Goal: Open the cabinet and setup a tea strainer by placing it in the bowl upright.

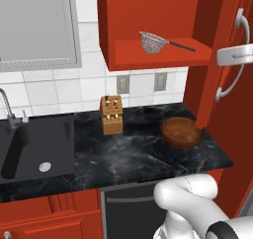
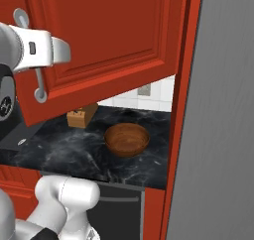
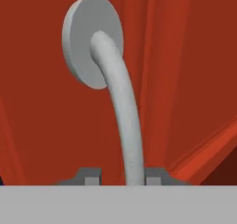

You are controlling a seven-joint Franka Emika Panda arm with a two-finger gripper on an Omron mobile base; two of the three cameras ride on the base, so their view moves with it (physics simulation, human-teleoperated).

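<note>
The cabinet [image 1: 163,16] door is standing open, and the pincer [image 3: 122,177] is sitting around its silver handle [image 3: 121,116] with a small gap on one side only. The tea strainer [image 1: 152,42] is lying on the cabinet shelf, above the bowl [image 1: 181,131] on the worktop [image 1: 128,156]

Your fingers [image 3: 91,177] flank the cabinet [image 1: 148,16] door's handle [image 3: 121,126]. Left of them the tea strainer [image 1: 152,42] lies on the cabinet shelf; below them the bowl [image 1: 181,132] sits on the worktop [image 1: 138,159], knife block [image 1: 111,114] further left.

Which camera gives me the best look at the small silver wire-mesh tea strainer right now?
Left base view: the small silver wire-mesh tea strainer lies in plain sight on the open red wall cabinet's shelf. In the right base and hand views, the red door blocks it.
</note>
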